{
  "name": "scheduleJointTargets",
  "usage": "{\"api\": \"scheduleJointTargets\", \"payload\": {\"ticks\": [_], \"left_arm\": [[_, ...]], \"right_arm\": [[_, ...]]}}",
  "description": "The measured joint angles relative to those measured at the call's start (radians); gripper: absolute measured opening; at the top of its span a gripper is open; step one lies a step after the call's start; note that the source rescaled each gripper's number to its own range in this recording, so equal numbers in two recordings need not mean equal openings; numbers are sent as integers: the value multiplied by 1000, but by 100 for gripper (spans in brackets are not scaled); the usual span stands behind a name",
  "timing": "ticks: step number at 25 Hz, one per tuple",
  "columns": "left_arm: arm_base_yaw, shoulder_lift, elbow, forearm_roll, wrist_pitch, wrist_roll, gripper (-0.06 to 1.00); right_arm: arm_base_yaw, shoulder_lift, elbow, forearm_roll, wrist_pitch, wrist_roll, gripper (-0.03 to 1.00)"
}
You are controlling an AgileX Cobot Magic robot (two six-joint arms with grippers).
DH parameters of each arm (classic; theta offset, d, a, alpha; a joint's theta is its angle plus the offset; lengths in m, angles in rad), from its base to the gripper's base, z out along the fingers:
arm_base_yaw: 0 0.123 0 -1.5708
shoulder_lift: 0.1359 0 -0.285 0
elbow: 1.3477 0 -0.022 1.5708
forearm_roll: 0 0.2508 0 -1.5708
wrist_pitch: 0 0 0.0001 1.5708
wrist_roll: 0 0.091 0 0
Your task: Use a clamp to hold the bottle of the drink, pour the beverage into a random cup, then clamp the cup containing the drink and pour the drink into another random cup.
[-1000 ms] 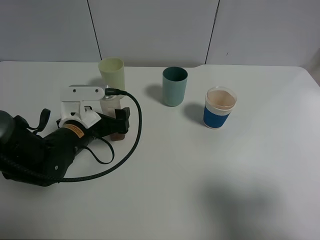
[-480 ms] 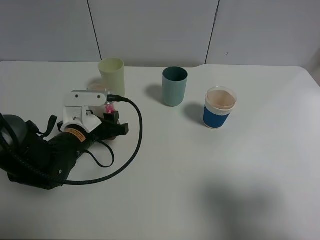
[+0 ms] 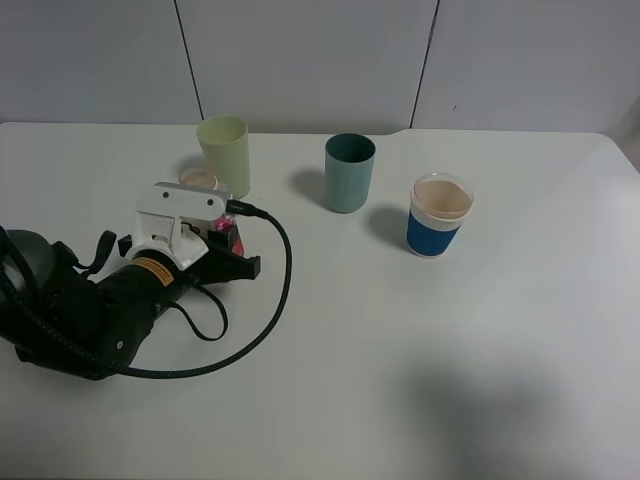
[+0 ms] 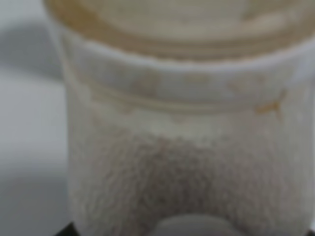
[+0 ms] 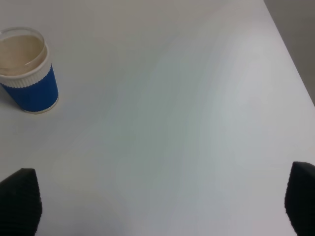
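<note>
The bottle (image 3: 222,229), with a pink label and a pale open mouth, stands at the left of the table, mostly hidden by my left wrist camera mount. My left gripper (image 3: 229,251) is shut on the bottle. The bottle also fills the left wrist view (image 4: 187,147), blurred, white with beige drink inside. A pale yellow-green cup (image 3: 225,152) stands just behind the bottle. A teal cup (image 3: 350,173) stands at centre back. A blue-sleeved cup (image 3: 440,216) holding beige drink stands to its right and also shows in the right wrist view (image 5: 27,71). My right gripper (image 5: 160,201) is open and empty, well apart from the blue cup.
The white table (image 3: 400,330) ends at a grey panelled wall (image 3: 320,60) behind the cups. A black cable (image 3: 270,310) loops from my left arm over the table. A shadow (image 3: 470,400) lies on the front right of the table.
My left gripper has shifted slightly with the bottle in it. The bottle's mouth now shows beside the yellow-green cup. The cups have not moved.
</note>
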Motion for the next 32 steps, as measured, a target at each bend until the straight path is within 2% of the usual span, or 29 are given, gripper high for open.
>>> {"api": "scheduleJointTargets", "payload": {"ticks": [7,14,19,26,29,32], "left_arm": [[0,-4,0,-74,10,23,2],[0,-57,0,-263,70,203,2],[-9,-105,-40,-452,132,458,2],[-61,-116,-183,-719,137,985,2],[-70,-116,-239,-781,138,1160,2],[-73,-116,-292,-828,138,1288,2]], "right_arm": [[0,0,0,0,0,0,100],[0,0,0,0,0,0,100],[0,0,0,0,0,0,100],[0,0,0,0,0,0,100],[0,0,0,0,0,0,100],[0,0,0,0,0,0,100]]}}
